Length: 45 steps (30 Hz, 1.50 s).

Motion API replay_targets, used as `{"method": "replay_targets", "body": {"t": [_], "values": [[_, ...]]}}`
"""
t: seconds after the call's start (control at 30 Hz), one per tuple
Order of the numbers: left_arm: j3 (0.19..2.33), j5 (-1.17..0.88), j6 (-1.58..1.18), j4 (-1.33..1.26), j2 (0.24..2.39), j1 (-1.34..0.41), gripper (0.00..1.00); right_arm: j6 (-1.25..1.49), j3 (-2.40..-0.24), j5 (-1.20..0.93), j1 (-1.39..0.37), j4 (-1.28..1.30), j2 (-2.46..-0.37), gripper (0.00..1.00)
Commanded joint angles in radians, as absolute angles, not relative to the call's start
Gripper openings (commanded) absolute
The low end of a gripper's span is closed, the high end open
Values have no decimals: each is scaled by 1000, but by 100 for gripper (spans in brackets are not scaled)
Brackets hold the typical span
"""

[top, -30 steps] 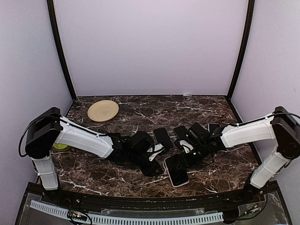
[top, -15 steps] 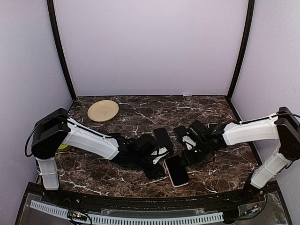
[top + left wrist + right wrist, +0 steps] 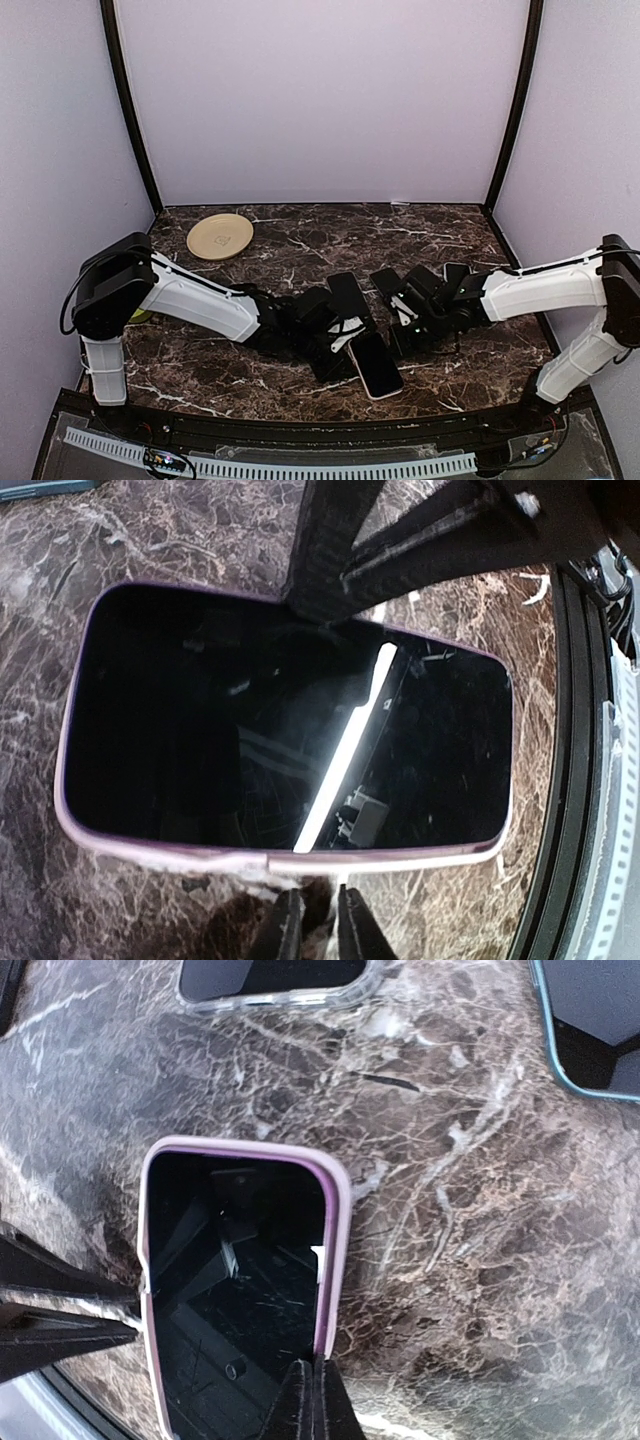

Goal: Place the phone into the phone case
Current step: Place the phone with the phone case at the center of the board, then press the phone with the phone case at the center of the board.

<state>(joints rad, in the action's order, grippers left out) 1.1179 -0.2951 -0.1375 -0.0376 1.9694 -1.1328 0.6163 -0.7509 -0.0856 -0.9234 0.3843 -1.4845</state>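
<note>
- Two hands meet at the phone, which lies flat, screen up, on the tabletop at lower centre of the top view, a pink case round its rim.
- Left hand: fingers nearly together, a thin slit between, gripping nothing, tips at the phone's long edge.
- Right hand: closed, empty, tip touching the opposite edge.
- A tan plate sits upper left.

Top view looks down from afar; both wrist views sit close over the lower-centre phone, apparently from opposite sides.
</note>
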Motion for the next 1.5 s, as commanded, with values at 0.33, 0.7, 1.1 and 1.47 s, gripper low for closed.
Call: {"method": "replay_targets", "body": {"t": [0.33, 0.7, 1.1, 1.47], "values": [[1114, -295, -127, -59, 1994, -1140, 13, 765, -640, -189, -1098, 321, -1627, 0], [1083, -262, -124, -90, 1962, -1140, 15, 740, -611, -204, -1109, 316, -1728, 2], [1083, -248, -108, -69, 1947, -1141, 18, 629, -804, -90, -1059, 632, -1549, 18], [1074, -244, -84, -49, 1931, -1166, 20, 635, -799, -99, -1026, 668, -1465, 32]]}}
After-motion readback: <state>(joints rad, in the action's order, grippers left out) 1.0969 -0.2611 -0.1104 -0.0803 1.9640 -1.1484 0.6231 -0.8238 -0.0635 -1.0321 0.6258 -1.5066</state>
